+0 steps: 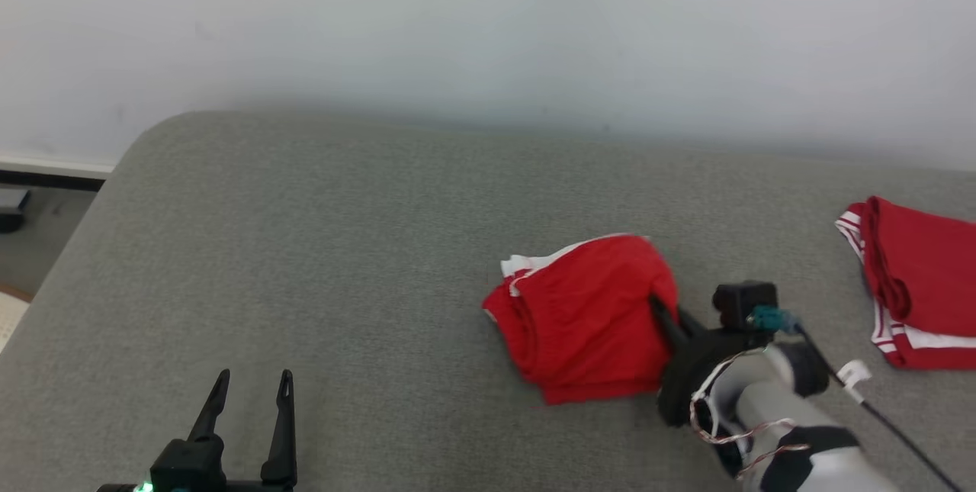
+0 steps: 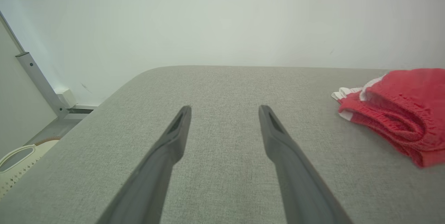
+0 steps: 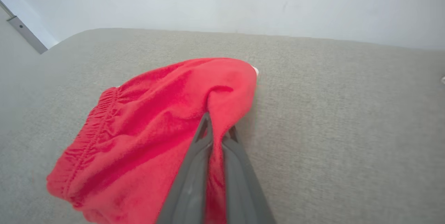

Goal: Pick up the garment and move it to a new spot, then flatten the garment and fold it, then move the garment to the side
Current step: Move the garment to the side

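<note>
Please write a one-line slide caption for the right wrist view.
Right end effector grips red garment on grey cushion.

The garment (image 1: 583, 316) lies on the cushion (image 1: 343, 248), with the second garment (image 1: 923, 286) well apart to its right.

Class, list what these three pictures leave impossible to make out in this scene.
Head view: the second red garment is cut off by the right edge.
Right wrist view: the folded garment bunches around the right gripper; pinched layers cannot be counted.
Left wrist view: the pale basket is cropped by the left edge.
</note>
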Motion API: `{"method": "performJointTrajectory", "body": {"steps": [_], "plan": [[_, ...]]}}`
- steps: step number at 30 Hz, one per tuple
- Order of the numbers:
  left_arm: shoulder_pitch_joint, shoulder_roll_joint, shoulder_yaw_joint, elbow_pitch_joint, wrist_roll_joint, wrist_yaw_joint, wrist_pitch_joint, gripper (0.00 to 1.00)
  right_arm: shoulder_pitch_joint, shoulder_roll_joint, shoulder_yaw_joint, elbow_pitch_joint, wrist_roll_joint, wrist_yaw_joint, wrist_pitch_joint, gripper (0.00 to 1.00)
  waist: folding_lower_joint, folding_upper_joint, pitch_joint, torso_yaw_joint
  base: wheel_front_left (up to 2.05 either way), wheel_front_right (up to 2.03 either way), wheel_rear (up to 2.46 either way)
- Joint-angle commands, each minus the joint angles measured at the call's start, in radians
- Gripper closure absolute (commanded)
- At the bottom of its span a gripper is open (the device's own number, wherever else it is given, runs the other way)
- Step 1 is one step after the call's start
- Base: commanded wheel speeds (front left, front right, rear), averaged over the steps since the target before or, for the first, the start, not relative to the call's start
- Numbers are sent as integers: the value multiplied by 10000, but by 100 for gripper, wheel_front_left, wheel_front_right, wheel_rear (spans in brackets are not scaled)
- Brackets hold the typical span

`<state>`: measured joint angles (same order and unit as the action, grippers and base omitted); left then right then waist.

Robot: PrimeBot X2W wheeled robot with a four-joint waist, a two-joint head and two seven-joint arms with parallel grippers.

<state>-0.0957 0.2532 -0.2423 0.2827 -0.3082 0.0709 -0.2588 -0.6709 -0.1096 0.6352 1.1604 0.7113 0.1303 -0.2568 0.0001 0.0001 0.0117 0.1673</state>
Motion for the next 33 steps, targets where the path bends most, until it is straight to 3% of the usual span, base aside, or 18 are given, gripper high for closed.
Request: {"method": "performJointTrajectory", "body": {"steps": [1, 6, 16, 33], "plan": [[120, 12, 54, -45, -55, 9, -55, 0, -229, -394, 215, -175, -261, 13, -85, 100, -1, -1, 59, -400, 0, 0, 0], [73, -40, 152, -311, -4, 81, -67, 0, -938, -1706, 1092, -897, -794, 13, -88, 100, -1, -1, 440, -1130, 0, 0, 0], [-365, 214, 370, -942, 97, 139, -60, 0, -2604, -3516, 2531, -1842, -1036, 13, 462, 100, -1, -1, 1611, -2083, 0, 0, 0], [-629, 728, 459, -1582, 95, 173, 179, 0, -4021, -5513, 3162, -2085, -454, 13, 872, 100, -1, -1, 2560, -2765, 0, 0, 0]]}}
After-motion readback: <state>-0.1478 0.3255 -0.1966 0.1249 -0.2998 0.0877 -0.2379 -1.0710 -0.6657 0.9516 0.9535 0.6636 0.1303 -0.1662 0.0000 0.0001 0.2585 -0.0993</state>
